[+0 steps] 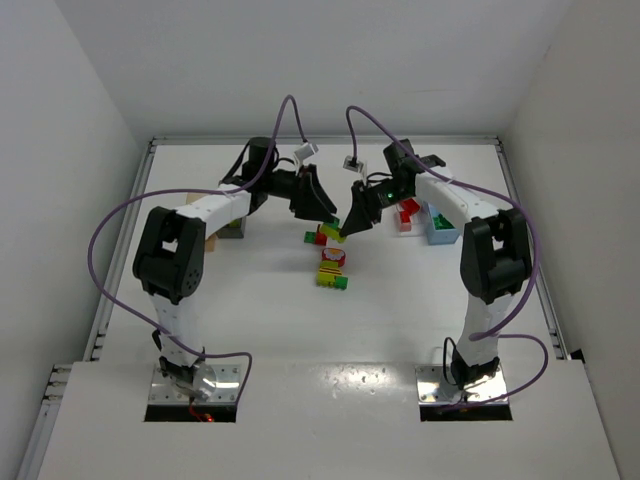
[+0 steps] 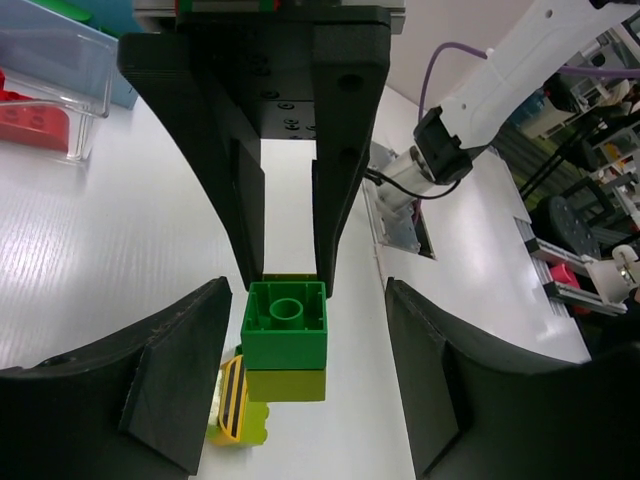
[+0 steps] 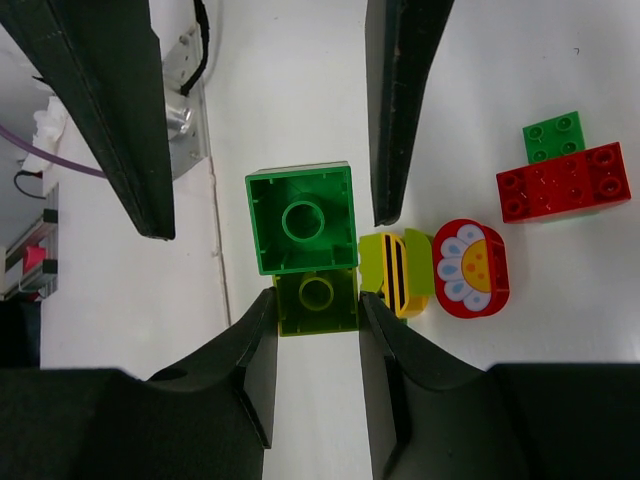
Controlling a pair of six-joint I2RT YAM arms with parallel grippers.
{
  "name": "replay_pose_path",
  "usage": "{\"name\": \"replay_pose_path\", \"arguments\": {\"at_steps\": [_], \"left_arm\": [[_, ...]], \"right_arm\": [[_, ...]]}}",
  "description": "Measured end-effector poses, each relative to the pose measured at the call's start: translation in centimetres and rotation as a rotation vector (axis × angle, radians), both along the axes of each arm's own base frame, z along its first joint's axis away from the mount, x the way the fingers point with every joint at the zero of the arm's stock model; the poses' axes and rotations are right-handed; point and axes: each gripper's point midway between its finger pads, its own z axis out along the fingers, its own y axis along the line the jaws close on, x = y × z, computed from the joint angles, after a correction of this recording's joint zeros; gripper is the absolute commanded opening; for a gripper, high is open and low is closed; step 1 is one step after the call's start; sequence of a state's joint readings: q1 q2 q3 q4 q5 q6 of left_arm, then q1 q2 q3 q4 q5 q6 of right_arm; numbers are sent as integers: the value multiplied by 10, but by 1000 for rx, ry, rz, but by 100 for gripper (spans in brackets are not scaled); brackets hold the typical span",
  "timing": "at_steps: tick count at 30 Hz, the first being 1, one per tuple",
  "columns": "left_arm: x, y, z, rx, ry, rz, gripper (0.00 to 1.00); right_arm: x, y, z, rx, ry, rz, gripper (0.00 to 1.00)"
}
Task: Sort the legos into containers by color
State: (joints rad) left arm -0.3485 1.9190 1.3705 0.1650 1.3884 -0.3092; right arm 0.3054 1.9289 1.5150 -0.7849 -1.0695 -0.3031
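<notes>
Top external: lego cluster point(image 1: 332, 262) at centre of table point(image 1: 260, 320). Left wrist: left claw point(image 2: 305, 300) spread wide astride green brick point(image 2: 285, 325), not touching. Right wrist: right claw point(image 3: 316, 298) pinching lime brick point(image 3: 316, 312) touching green one.

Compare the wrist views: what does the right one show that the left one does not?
Only right wrist: the painted face of a flower piece, a loose red brick touching a small green brick. Only left wrist: a clear container holding red legos, the right arm. Both: the big green brick against the lime brick, the right gripper shut on that lime brick, the left gripper open, a striped piece.
</notes>
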Motion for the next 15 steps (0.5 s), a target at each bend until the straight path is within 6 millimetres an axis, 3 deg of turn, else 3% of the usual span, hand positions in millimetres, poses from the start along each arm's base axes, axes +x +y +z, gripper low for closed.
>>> {"name": "replay_pose_path", "arguments": {"at_steps": [10, 12, 15], "left_arm": [[5, 0, -25, 44, 59, 25, 70], [5, 0, -28, 51, 67, 28, 65], [5, 0, -28, 55, 69, 28, 48]], "right_arm": [[-1, -2, -2, -14, -10, 3, 8], [-1, -2, -1, -15, -15, 3, 8], [1, -3, -1, -24, -23, -2, 8]]}}
